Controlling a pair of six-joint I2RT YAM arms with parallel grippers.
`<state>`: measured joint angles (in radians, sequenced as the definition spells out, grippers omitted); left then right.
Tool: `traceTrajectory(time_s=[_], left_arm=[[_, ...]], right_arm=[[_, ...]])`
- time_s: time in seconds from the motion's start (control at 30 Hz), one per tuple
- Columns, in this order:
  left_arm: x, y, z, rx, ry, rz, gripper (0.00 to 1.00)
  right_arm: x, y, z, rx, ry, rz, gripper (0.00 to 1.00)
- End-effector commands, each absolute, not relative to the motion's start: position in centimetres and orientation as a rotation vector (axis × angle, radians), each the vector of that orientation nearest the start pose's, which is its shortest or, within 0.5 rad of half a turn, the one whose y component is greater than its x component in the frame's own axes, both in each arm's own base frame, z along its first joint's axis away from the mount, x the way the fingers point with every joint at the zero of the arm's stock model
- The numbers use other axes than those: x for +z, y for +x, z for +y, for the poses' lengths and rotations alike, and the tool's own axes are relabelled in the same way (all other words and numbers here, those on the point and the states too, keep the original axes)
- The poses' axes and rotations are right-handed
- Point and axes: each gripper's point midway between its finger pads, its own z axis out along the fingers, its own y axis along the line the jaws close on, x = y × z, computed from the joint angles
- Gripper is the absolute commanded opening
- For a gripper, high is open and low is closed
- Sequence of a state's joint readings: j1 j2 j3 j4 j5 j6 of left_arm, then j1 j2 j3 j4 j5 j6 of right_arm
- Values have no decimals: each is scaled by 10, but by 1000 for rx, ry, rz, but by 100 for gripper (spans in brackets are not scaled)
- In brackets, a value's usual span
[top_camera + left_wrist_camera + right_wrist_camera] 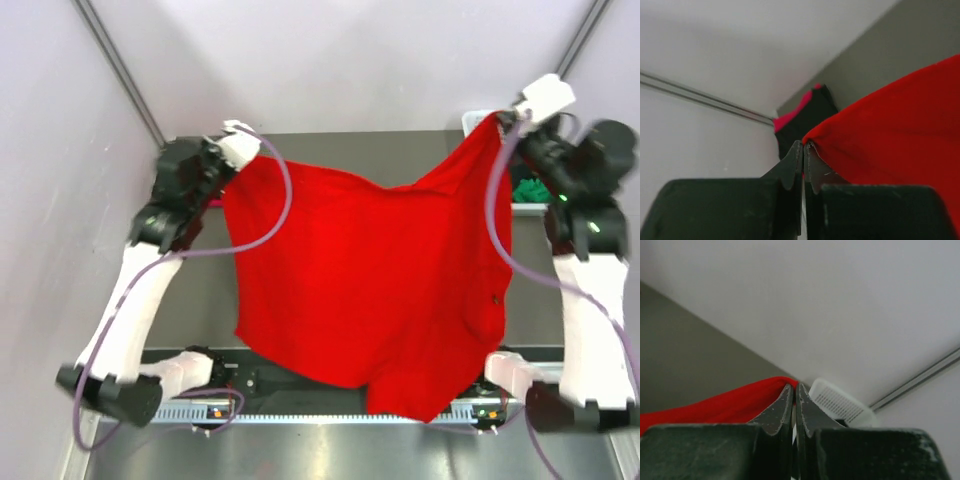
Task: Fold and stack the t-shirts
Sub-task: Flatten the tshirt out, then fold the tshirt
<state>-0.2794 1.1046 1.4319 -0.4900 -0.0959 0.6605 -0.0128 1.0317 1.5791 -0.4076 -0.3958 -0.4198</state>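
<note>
A bright red t-shirt point(370, 280) hangs spread in the air between my two arms, its lower edge drooping over the near rail. My left gripper point(240, 138) is shut on the shirt's upper left corner; in the left wrist view the jaws point(803, 145) pinch red cloth point(890, 135). My right gripper point(500, 116) is shut on the upper right corner, and red cloth point(730, 402) leaves its closed tips point(793, 386). A black and pinkish red t-shirt pile point(805, 115) lies behind the left gripper. A green t-shirt point(530, 188) shows in the basket.
A white lattice basket point(835, 400) stands at the back right of the table point(200, 290), its rim point(472, 121) just behind the right gripper. Pale walls close in the back and both sides. The arms' bases and a toothed rail point(300, 410) run along the near edge.
</note>
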Motion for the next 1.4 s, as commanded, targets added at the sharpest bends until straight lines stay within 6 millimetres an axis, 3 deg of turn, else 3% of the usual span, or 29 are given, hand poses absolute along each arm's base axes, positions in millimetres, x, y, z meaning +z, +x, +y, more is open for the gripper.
traceTrajectory(time_s=[0.0, 0.07, 0.1, 0.13, 0.17, 0.2, 0.23, 0.27, 0.3, 0.33, 0.37, 0.4, 0.43, 0.47, 0.5, 0.53, 0.57, 0.6, 0.63, 0.67, 0.73, 0.83, 0.87, 0.9, 1.07, 1.13, 1.17, 1.2, 1.37], left_arm=[[368, 387, -56, 424, 779, 1627, 0], [331, 414, -59, 431, 813, 1701, 0], [324, 425, -60, 432, 812, 1712, 0], [295, 443, -60, 431, 839, 1775, 0], [282, 452, -61, 429, 853, 1795, 0], [277, 463, -62, 431, 853, 1800, 0], [251, 477, -62, 428, 875, 1850, 0], [241, 484, -62, 425, 882, 1866, 0], [238, 493, -62, 426, 881, 1872, 0], [213, 503, -60, 429, 904, 1917, 0], [203, 509, -58, 432, 909, 1936, 0], [189, 520, -54, 442, 905, 1965, 0], [181, 526, -51, 444, 900, 1979, 0], [175, 531, -49, 448, 895, 1992, 0], [177, 539, -46, 458, 876, 1992, 0], [159, 545, -42, 461, 875, 2026, 0], [155, 551, -40, 468, 867, 2032, 0], [154, 557, -39, 479, 859, 2032, 0], [140, 561, -35, 497, 873, 2053, 0], [138, 567, -34, 510, 870, 2044, 0], [126, 575, -29, 541, 884, 2051, 0], [119, 591, -24, 564, 869, 2054, 0], [130, 600, -23, 571, 849, 2032, 0], [122, 605, -22, 570, 846, 2042, 0], [130, 631, -15, 624, 804, 2010, 0], [137, 645, -11, 638, 782, 1987, 0], [151, 654, -11, 647, 760, 1958, 0], [143, 658, -10, 648, 763, 1969, 0], [146, 666, -12, 646, 755, 1961, 0]], right_arm=[[475, 362, 45, -133, -675, 1338, 0], [424, 402, 43, -131, -719, 1439, 0], [410, 414, 42, -126, -733, 1466, 0], [396, 427, 42, -124, -745, 1493, 0], [368, 452, 41, -107, -761, 1550, 0], [355, 464, 41, -100, -765, 1573, 0], [351, 477, 41, -97, -770, 1582, 0], [315, 500, 41, -67, -787, 1654, 0], [302, 512, 41, -56, -789, 1683, 0], [309, 526, 41, -58, -786, 1675, 0], [269, 544, 41, -19, -793, 1762, 0], [251, 566, 40, -4, -784, 1804, 0], [272, 571, 40, -22, -778, 1762, 0], [237, 586, 37, -3, -769, 1836, 0], [229, 596, 37, 1, -762, 1852, 0], [243, 610, 35, -17, -745, 1819, 0], [215, 622, 34, -5, -734, 1866, 0], [213, 630, 34, -5, -727, 1863, 0], [227, 639, 55, 5, -746, 1815, 0], [211, 648, 57, 10, -741, 1831, 0], [216, 660, 67, 2, -745, 1791, 0], [208, 673, 81, -21, -753, 1749, 0], [213, 678, 83, -42, -743, 1723, 0], [214, 681, 84, -53, -735, 1709, 0], [230, 700, 79, -130, -653, 1642, 0], [232, 704, 79, -151, -647, 1626, 0], [233, 706, 76, -169, -651, 1615, 0], [234, 707, 76, -176, -652, 1611, 0], [225, 711, 75, -196, -673, 1612, 0]])
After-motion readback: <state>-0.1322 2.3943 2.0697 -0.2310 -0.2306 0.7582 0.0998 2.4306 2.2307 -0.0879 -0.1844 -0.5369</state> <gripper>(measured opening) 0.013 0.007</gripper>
